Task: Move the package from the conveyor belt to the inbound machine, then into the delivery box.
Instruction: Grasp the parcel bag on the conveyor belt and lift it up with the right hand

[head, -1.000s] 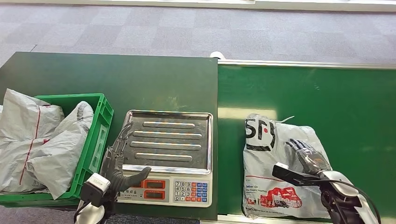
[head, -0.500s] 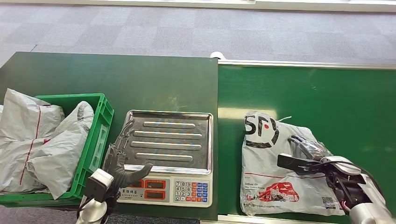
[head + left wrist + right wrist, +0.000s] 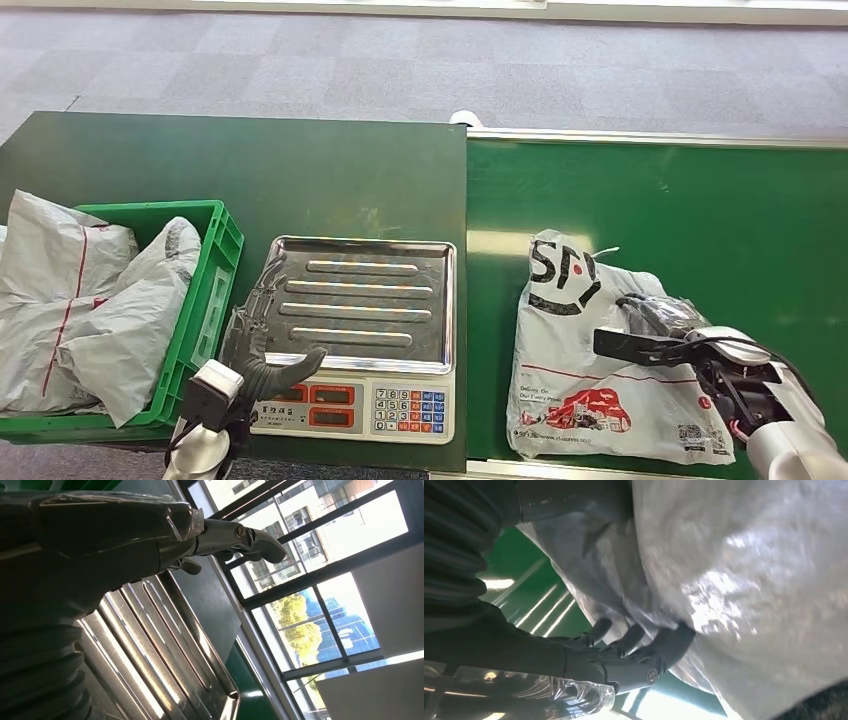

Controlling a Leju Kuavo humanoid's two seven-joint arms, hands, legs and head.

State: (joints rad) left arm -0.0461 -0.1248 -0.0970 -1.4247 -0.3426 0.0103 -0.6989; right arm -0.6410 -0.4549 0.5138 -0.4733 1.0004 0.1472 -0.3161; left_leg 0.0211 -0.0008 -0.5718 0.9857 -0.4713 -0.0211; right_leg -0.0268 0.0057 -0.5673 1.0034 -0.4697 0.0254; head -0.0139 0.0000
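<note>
On conveyor belt (image 3: 700,200): right hand (image 3: 668,322) grips grey package (image 3: 580,370), fingers dug into bag. Left hand (image 3: 262,345) spread wide, holding nothing, at scale (image 3: 360,300) edge.

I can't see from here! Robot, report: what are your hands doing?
Right hand gripping package on conveyor belt. Left hand open at scale. Scale tray clear.

package (image 3: 585,375): lying on belt (image 3: 700,210), right hand (image 3: 672,322) gripping it
left hand (image 3: 258,340): hovering open over scale (image 3: 360,305)
</note>
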